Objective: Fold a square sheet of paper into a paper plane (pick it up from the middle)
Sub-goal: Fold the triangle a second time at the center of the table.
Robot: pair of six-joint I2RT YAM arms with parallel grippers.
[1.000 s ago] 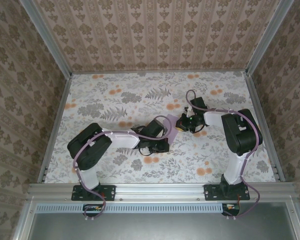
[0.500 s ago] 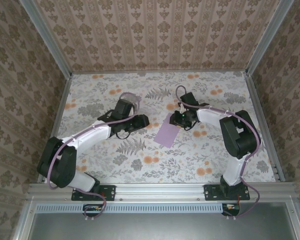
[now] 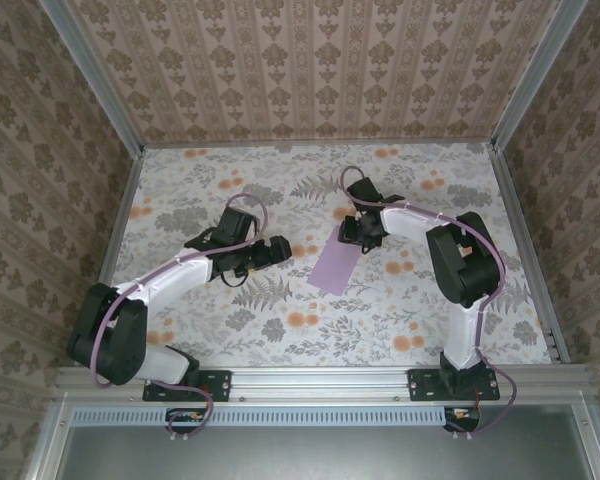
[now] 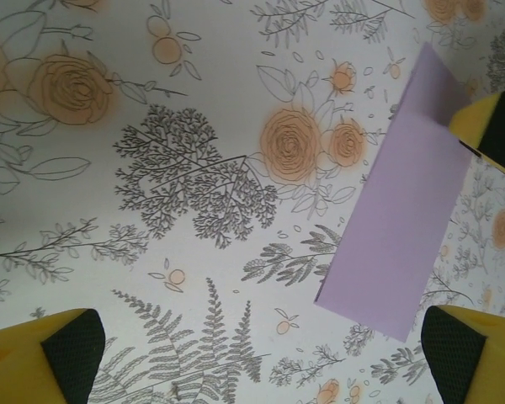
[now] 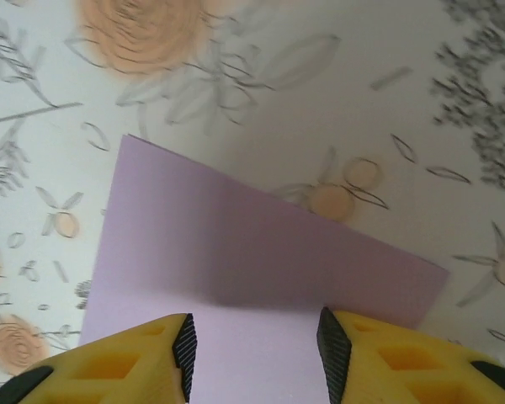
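Note:
The square sheet of paper point(image 3: 334, 264) lies flat on the flowered table as a long lilac rectangle, folded narrow. My left gripper point(image 3: 278, 249) hovers to its left, wide open and empty. In the left wrist view the paper point(image 4: 401, 225) lies at the right, its near corner close to my right-hand fingertip point(image 4: 454, 352), and my left gripper point(image 4: 261, 362) spans bare table. My right gripper point(image 3: 353, 234) stands over the paper's far end. In the right wrist view its jaws point(image 5: 257, 353) are partly open, straddling the paper point(image 5: 236, 252) without pinching it.
The table point(image 3: 230, 330) has a floral cover and is walled on three sides by patterned panels with metal rails point(image 3: 115, 240). A yellow finger of the right gripper point(image 4: 498, 126) shows beside the paper's far end in the left wrist view.
Both grippers opened and let the paper go. The left arm swung away to the left and farther back; the right gripper stayed over the paper's far end. The paper now lies flat.

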